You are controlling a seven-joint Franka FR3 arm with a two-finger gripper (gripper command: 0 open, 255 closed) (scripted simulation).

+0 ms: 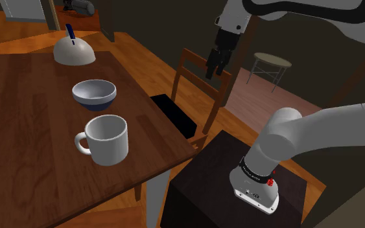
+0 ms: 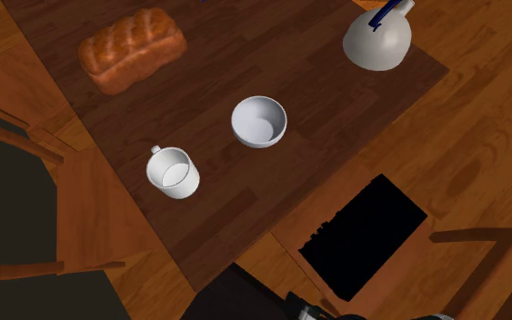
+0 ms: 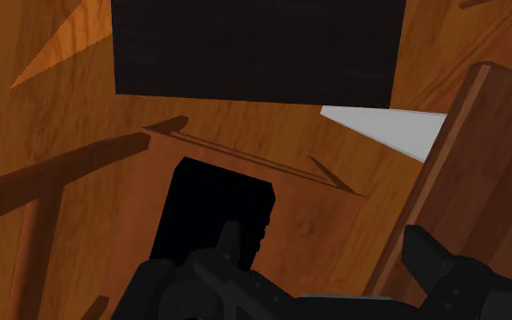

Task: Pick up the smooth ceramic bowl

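The round glossy bowl (image 1: 94, 94), blue-grey outside and pale inside, sits on the dark wooden table (image 1: 19, 136). It is well apart from the all-black gripper (image 1: 213, 71) and lower than its fingers (image 3: 233, 244). Those 2 fingers stand apart with nothing between them. They hang over the wooden chair with a black seat (image 2: 363, 236) beside the table, not over the tabletop.

The bowl looks stiff and fairly light. Its smooth glaze is likely slippery, and it would probably chip if knocked or dropped. It has no handle, and its outer wall curves in toward the foot, so a clasp across the body would tend to slide. The rim seems the better hold, with 1 finger inside, 1 outside, pinching the thin wall on the side nearest the fingers.

The bowl is empty. The white handled mug (image 1: 105, 139) is also empty and stands near the bowl without touching it, seemingly a little farther from the fingers. A white domed vessel with a blue handle (image 1: 74, 49) stands on the bowl's other side, and I cannot tell what it holds. A brown loaf of bread (image 2: 133, 50) lies beyond the bowl, farthest from the fingers.
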